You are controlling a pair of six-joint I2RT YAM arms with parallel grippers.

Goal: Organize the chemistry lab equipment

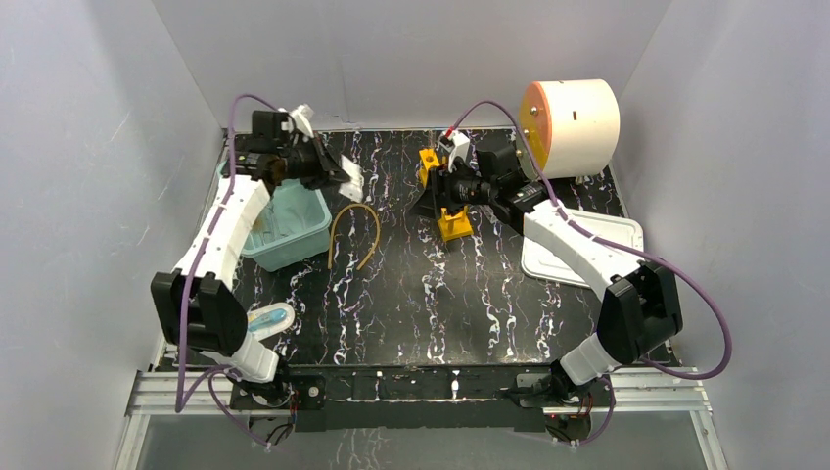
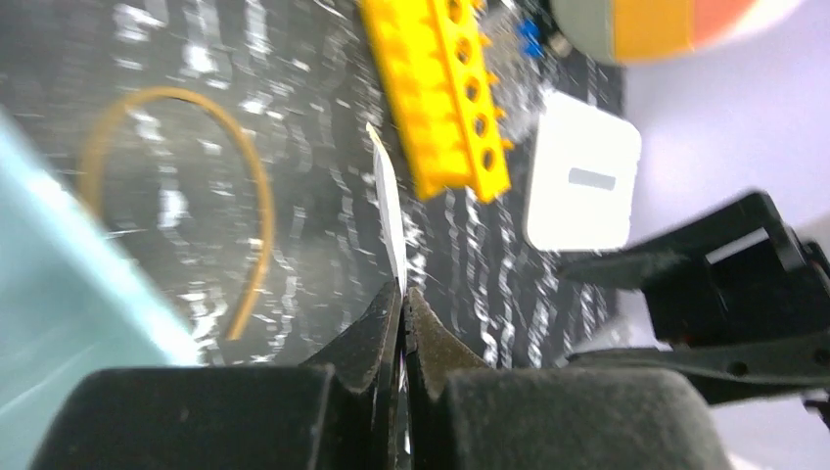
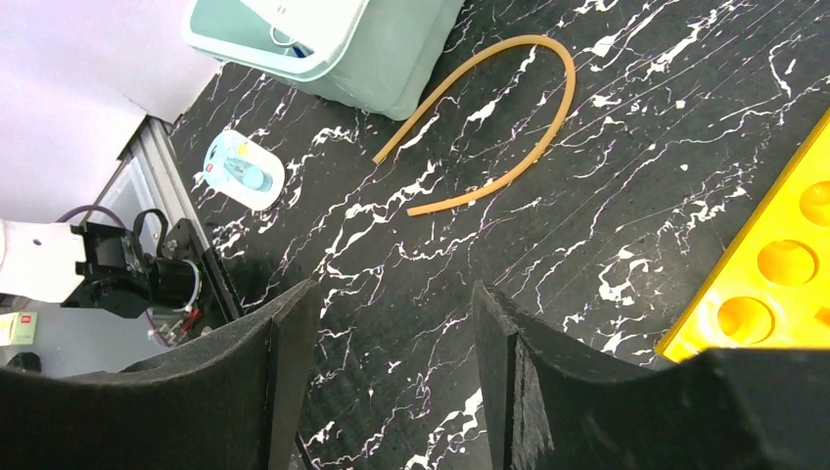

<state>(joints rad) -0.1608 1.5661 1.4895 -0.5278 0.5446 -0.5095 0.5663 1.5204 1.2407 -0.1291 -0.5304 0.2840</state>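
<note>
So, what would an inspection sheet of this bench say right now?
Surface: black table with white veining.
Job's things: amber rubber tube lying curved beside the teal bin; yellow rack mid-table; small blue-and-white item near the left arm's base.
Clutter: white drum with an orange face; white tray.
Grippers: left gripper shut on a thin white piece; right gripper open, empty, beside the yellow rack.
Cables: purple cables run along both arms.
Surroundings: plain white walls.

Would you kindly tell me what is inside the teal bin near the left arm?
The teal bin holds pale items, too cropped to identify in the right wrist view. From above, the left arm covers part of its interior, so anything beneath is hidden.
</note>
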